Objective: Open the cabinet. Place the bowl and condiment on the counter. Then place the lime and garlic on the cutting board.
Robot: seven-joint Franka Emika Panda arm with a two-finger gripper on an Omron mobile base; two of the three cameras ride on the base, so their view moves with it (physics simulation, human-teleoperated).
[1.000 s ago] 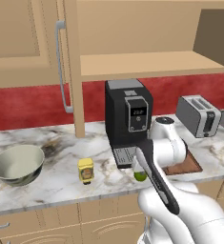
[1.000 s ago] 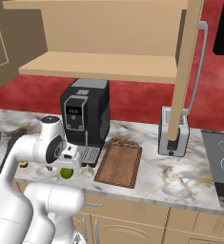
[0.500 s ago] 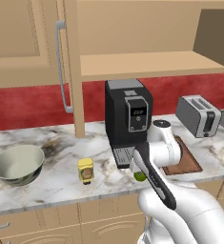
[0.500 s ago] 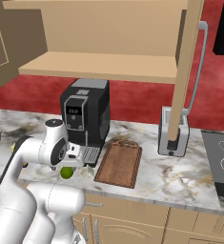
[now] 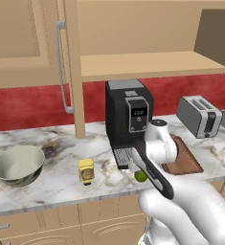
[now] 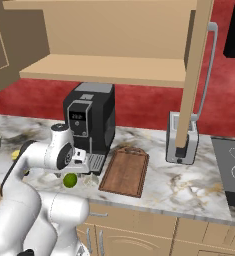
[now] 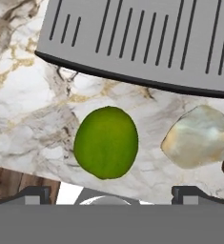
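The lime is lying on the white marble counter, just in front of the grey grille tray of the black coffee machine. In the hand view it is sitting ahead of the two dark fingertips of the gripper, whose jaws are standing wide apart and gripping nothing. Just beside the lime, a pale papery garlic bulb is resting on the marble, apart from the fruit.

In the base views the lime is showing below the white wrist, near the counter's front edge. The reddish-brown cutting board is lying bare beside the coffee machine, on the side toward the silver toaster.

Farther along the counter, the small yellow condiment bottle is standing upright, and the large grey-green bowl is sitting beyond it, well apart from the lime.

Overhead, the tan cabinet is standing open, its doors swung out and a silver bar handle showing on one.
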